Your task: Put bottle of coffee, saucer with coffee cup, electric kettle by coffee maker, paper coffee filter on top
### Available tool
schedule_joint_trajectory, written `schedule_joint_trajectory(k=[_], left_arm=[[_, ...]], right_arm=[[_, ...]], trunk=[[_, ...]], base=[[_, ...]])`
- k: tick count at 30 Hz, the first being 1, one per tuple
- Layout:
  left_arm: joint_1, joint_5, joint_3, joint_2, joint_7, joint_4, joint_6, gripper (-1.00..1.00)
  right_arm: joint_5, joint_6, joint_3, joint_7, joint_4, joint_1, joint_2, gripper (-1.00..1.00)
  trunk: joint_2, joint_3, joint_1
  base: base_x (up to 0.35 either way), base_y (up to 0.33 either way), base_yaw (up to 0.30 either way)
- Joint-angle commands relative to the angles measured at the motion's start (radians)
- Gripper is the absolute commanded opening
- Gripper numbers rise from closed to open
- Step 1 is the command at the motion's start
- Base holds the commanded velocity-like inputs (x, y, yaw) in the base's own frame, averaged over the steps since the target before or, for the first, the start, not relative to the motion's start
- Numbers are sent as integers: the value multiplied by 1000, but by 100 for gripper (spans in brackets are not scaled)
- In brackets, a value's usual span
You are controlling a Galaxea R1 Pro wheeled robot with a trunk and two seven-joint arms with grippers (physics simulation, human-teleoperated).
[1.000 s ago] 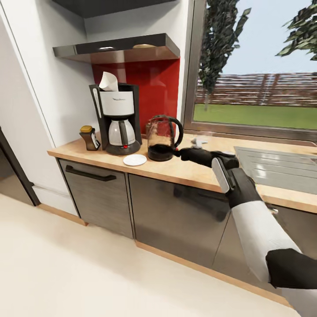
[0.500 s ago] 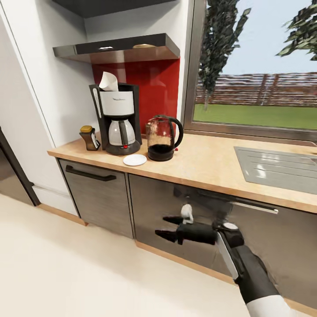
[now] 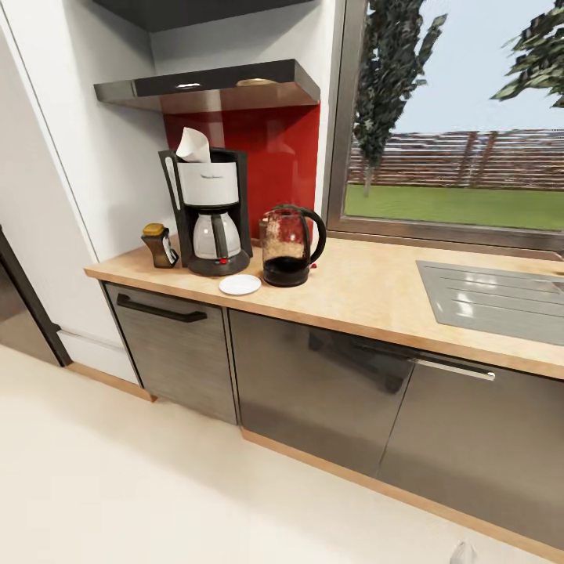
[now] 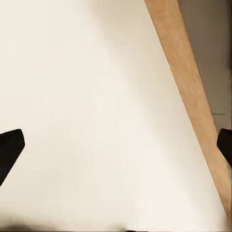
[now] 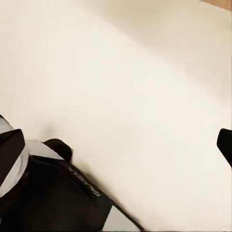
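Observation:
On the kitchen countertop [image 3: 368, 294] stands the coffee maker [image 3: 210, 211], with the paper coffee filter [image 3: 193, 146] sticking out of its top. The bottle of coffee [image 3: 159, 245] is at its left. The empty saucer [image 3: 240, 284] lies in front of it, and the electric kettle [image 3: 290, 245] stands at its right. The kitchen shelf [image 3: 211, 86] hangs above them. The coffee cup is out of view. My left gripper [image 4: 116, 147] is open over pale floor by a wooden plinth strip [image 4: 193, 92]. My right gripper [image 5: 116, 145] is open over the floor, nothing between its fingers.
A steel sink drainer [image 3: 493, 298] is set into the worktop at the right, under a window [image 3: 462, 117]. Grey-brown cabinet fronts [image 3: 313, 392] with a black handle [image 3: 160, 309] run below. Part of my own dark base [image 5: 53, 193] shows in the right wrist view.
My right arm dropped from beside the kettle to in front of the cabinets, then left the head view. A small white thing stayed at its gripper in both earlier frames. The counter items have not moved.

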Motion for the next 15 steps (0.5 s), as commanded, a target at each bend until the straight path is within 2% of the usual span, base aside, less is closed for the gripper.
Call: schedule_joint_trajectory(k=[1, 2, 3, 4, 5, 6, 7, 9, 15], left_arm=[[-1, -4, 17, -6, -3, 1, 3, 100], [-1, -4, 29, -16, -4, 1, 2, 100], [-1, -4, 33, -20, -4, 1, 1, 100], [-1, -4, 39, -26, -2, 1, 1, 100], [-1, -4, 41, -28, -1, 1, 1, 100], [-1, -5, 45, -37, 1, 2, 0, 100], [0, -5, 47, -44, 2, 2, -1, 100], [3, -5, 49, -54, 4, 1, -5, 100], [5, -6, 50, -58, 5, 1, -6, 100]], right_arm=[[-4, -20, -30, 4, 36, 0, -10, 100], [-3, -59, -74, 3, 96, 1, -28, 100], [-3, -73, -90, 1, 124, 2, -38, 100], [-3, -94, -113, -7, 175, 3, -58, 100], [-3, -101, -121, -12, 198, 3, -69, 100], [-4, -115, -138, -24, 246, 3, -99, 100], [-4, -120, -144, -30, 265, 3, -111, 100], [-5, -126, -152, -36, 288, 4, -126, 100], [-7, -126, -155, -35, 296, 4, -132, 100]], trunk=[[0, -1, 0], [0, -1, 0], [0, -1, 0], [0, -1, 0], [0, -1, 0], [0, -1, 0], [0, -1, 0], [0, -1, 0], [0, -1, 0]], base=[[0, 0, 0], [0, 0, 0], [0, 0, 0], [0, 0, 0], [0, 0, 0], [0, 0, 0], [0, 0, 0], [0, 0, 0], [0, 0, 0]])
